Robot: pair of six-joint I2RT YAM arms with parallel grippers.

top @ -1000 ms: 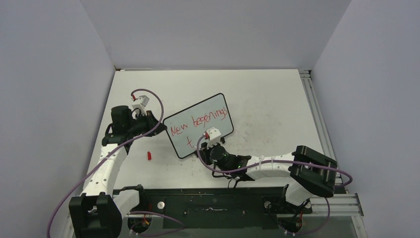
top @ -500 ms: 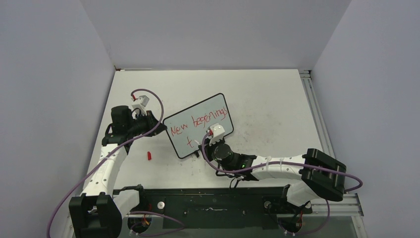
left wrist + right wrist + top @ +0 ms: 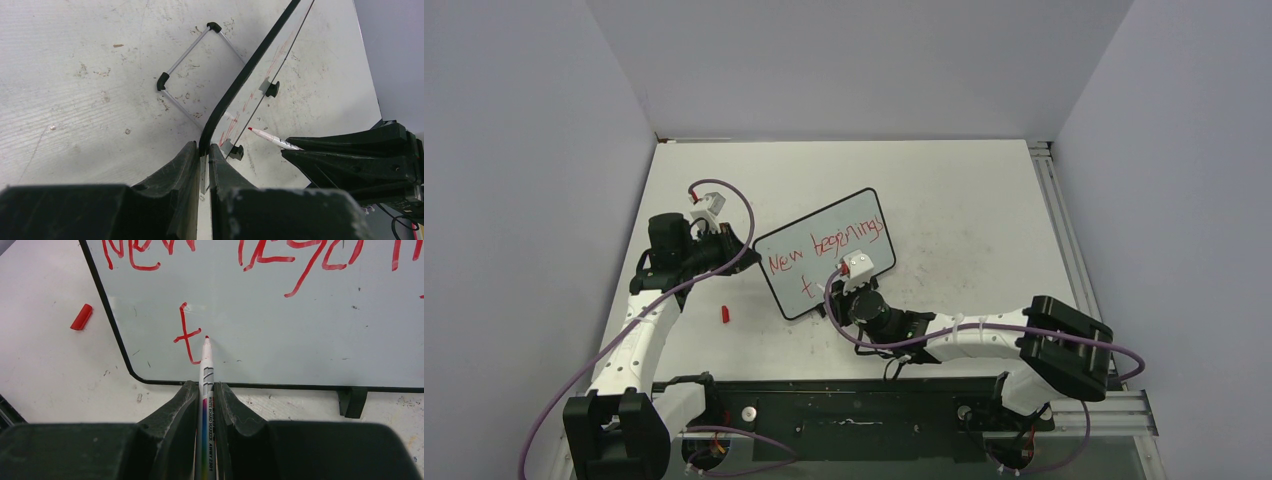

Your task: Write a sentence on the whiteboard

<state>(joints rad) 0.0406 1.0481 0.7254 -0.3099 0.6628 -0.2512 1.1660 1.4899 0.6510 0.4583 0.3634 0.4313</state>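
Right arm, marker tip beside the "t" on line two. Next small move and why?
Likely slide the marker tip slightly right of the "t" and start the next letter. The sentence has only that one letter on its second line, the right pincer grips the marker, and the left pincer clamps the whiteboard edge.

The left arm (image 3: 639,335) and the right arm (image 3: 979,340) both wear smooth white shells, broken up by chunky black joint housings (image 3: 1064,345). A thin purple cable (image 3: 751,230) loops along each one. A small white block (image 3: 856,266) sits at each wrist, and the fingers (image 3: 170,425) are matte black, finely ridged plastic.
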